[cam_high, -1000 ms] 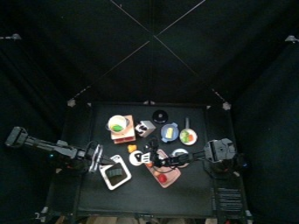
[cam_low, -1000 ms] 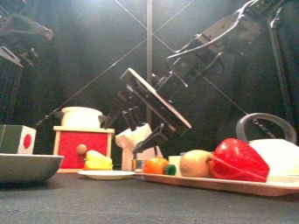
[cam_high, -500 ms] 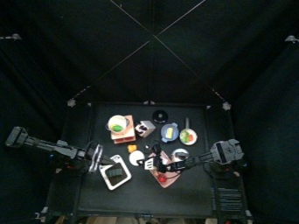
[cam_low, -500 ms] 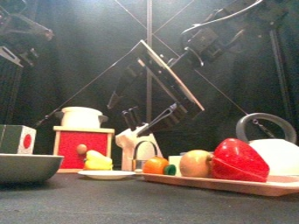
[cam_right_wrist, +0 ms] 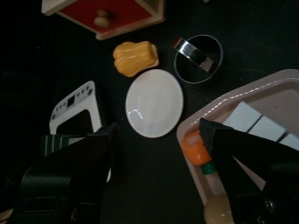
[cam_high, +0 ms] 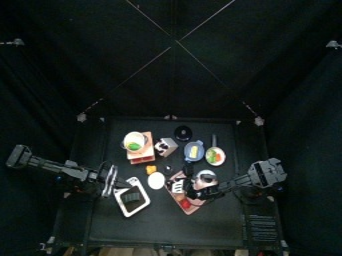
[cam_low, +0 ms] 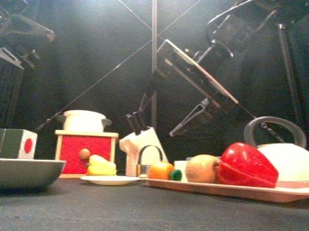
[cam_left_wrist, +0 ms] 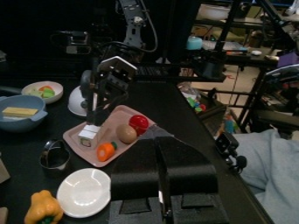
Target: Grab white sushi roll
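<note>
The sushi roll (cam_left_wrist: 87, 135) is a small, blocky piece with a white top and a darker, patterned end. It sits upright on a pink tray (cam_left_wrist: 121, 117) in the near right part of the table. It stands at the tray's left end, toward the far edge, close to the rim. An orange piece (cam_left_wrist: 105, 151) lies just nearer on the tray, and a brownish round piece (cam_left_wrist: 125, 134) lies just to its right. Nothing is touching or holding the roll.
</note>
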